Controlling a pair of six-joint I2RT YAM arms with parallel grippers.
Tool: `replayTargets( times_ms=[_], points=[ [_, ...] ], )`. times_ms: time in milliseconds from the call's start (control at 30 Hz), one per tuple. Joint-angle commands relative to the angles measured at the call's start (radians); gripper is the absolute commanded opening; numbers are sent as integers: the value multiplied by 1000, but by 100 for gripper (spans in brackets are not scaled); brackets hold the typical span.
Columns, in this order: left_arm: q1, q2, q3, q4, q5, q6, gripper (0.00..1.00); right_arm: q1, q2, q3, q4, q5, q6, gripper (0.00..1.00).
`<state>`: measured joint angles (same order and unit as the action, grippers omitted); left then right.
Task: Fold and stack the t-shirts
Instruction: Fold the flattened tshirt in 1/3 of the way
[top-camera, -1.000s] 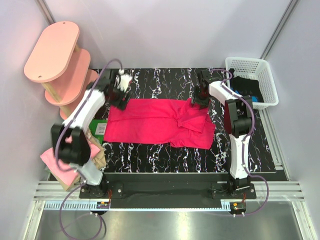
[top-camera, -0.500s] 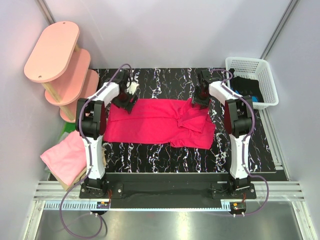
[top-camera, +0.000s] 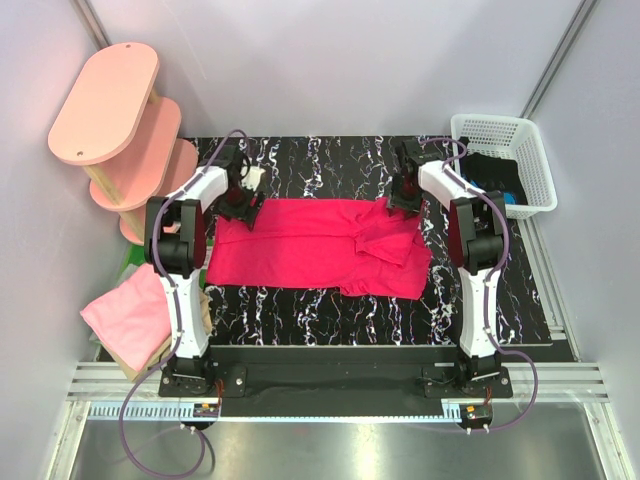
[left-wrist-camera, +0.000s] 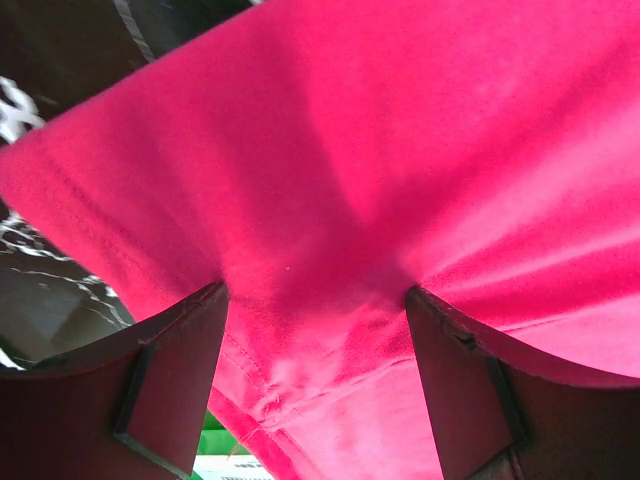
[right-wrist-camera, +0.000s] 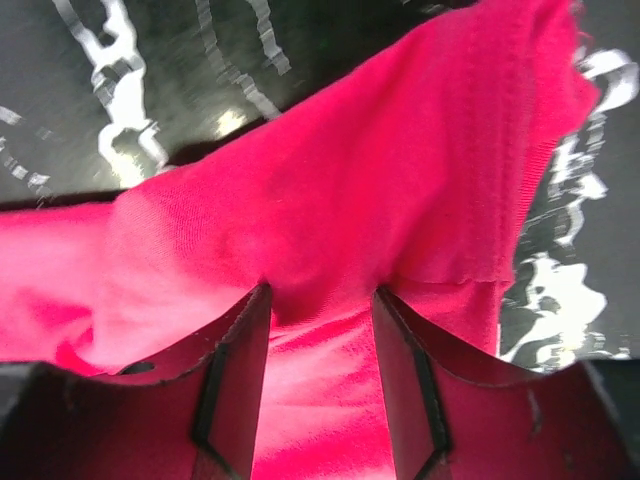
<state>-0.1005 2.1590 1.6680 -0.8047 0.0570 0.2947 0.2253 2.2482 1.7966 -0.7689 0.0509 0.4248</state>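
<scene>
The left tool (top-camera: 243, 198) has dropped onto the crimson shirt's (top-camera: 310, 245) far left corner, opposite the right tool (top-camera: 402, 197). Both straddle cloth unclenched, so a folding grip looks next.

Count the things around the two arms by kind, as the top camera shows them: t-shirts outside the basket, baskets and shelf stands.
T-shirts: 2 (crimson t-shirt, light pink t-shirt)
Baskets: 1 (white basket)
Shelf stands: 1 (pink shelf stand)
Total: 4
The tan thing under the light pink one is too hidden to count.
</scene>
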Motion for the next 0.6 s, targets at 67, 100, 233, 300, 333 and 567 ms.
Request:
replayTargets(
  times_ms=[67,100,233,300,333,567],
  points=[
    [48,62,65,41,-52,17,76,-78,91,99,-78,98,-4,52],
    [48,61,68,41,-54,24,76,-84,109,128,-81,96,-7,52],
    [47,32,82,38,-30,21,77,-107,143,220,-116,73,-21,52],
    [42,22,99,32,-19,14,77,-109,174,307,-138,67,-34,53],
    [38,18,105,32,-10,11,77,-109,188,345,-165,58,-37,53],
    [-1,27,229,1,14,-12,77,-109,283,749,-323,-20,-57,55]
  ],
)
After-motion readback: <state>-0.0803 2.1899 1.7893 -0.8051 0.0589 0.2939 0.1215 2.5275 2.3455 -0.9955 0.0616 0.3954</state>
